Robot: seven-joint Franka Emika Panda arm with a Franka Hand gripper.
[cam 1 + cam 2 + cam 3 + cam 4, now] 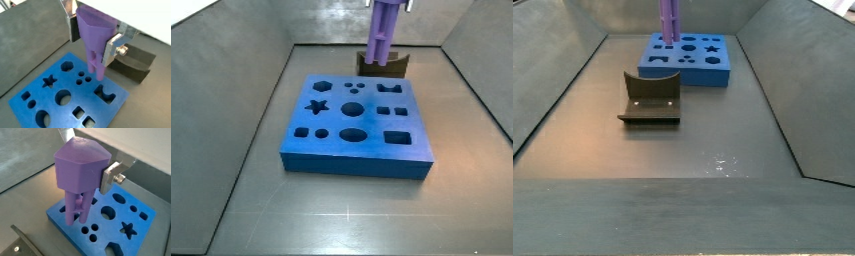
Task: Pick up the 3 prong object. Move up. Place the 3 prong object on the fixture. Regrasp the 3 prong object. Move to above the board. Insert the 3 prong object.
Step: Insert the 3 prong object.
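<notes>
My gripper (92,31) is shut on the 3 prong object (93,42), a light-purple peg with a wide lobed head and thin prongs. It hangs upright, prongs down. Its tips are above the blue board (83,97), near the edge that faces the fixture (137,62), and clear of the surface. In both wrist views a silver finger (110,175) presses on the head's side (79,168). In a side view the peg (382,35) hangs from the gripper (392,4) in front of the fixture (385,68). In a side view the peg (668,22) stands over the board (687,75).
The board (352,165) lies flat on the grey floor with star, hexagon, round and square holes. The dark fixture (651,98) stands apart from the board. Sloped grey walls (553,90) enclose the floor on all sides.
</notes>
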